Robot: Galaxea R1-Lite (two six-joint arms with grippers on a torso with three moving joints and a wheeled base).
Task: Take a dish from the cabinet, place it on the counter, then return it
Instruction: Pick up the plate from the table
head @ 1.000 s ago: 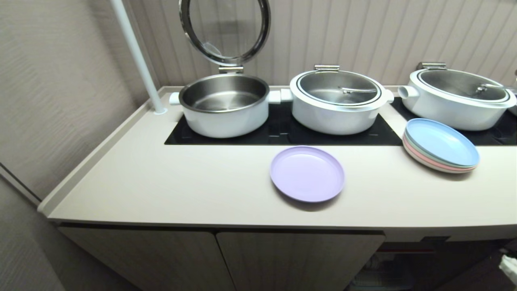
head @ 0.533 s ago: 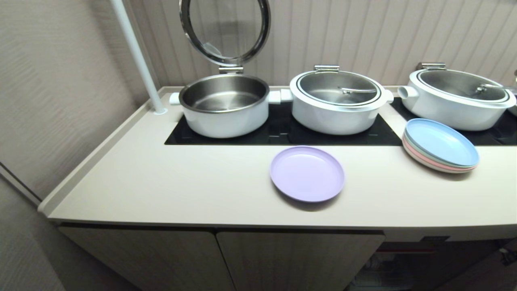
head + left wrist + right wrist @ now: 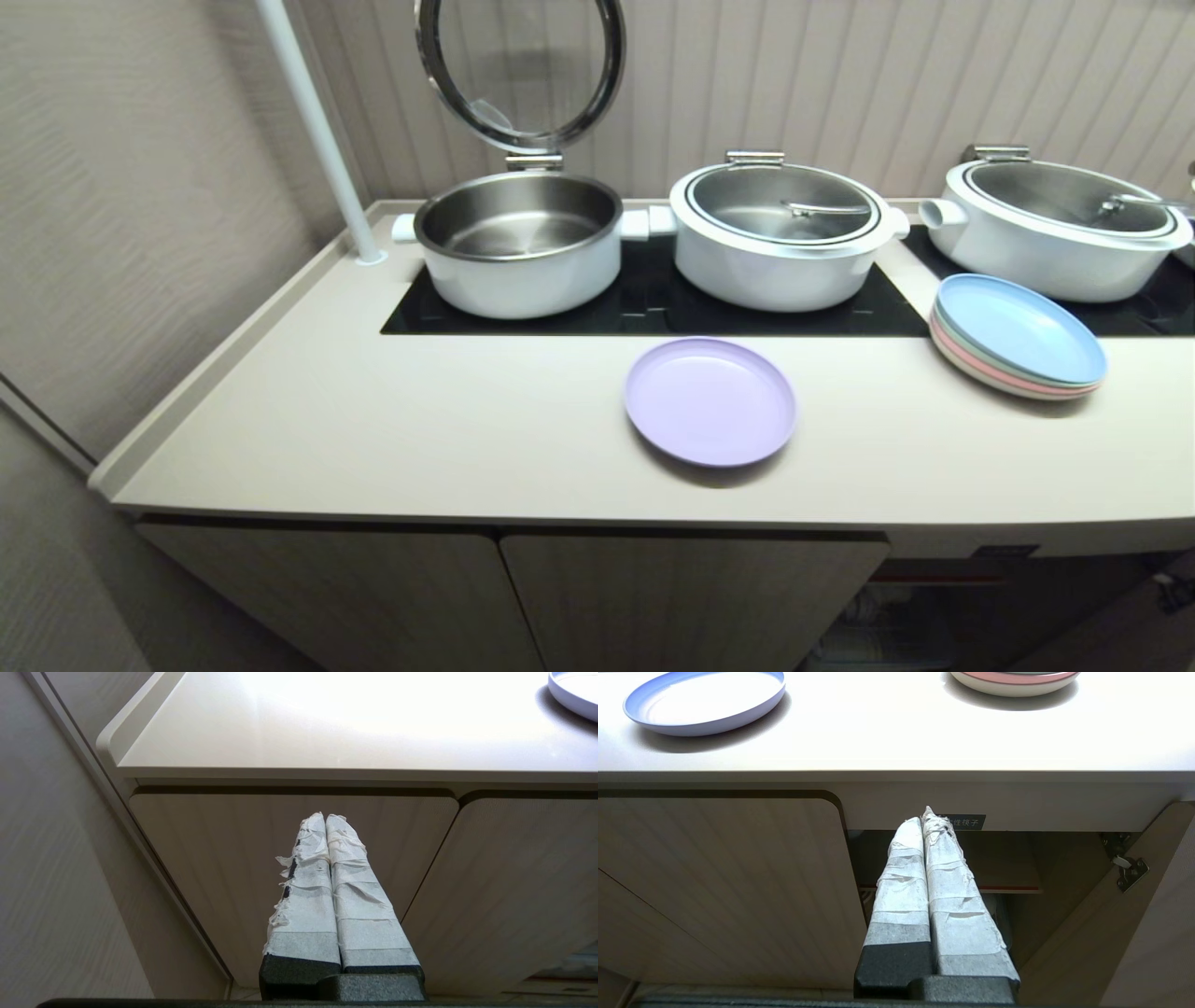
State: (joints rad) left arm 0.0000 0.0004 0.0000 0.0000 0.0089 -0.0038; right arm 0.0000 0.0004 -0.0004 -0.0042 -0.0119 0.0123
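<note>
Head view: dish [image 3: 709,401] unmoved on counter [image 3: 420,439]; both end effectors closed, empty, below the edge.

The dish [image 3: 709,401], a round, shallow lavender plate with a low raised rim, lies flat and empty on the counter [image 3: 392,439], near its front edge and just in front of the black cooktop panel. Below, the pale ribbed cabinet [image 3: 523,597] has its left doors shut; its right compartment stands open under a small black label [image 3: 966,822].
</note>
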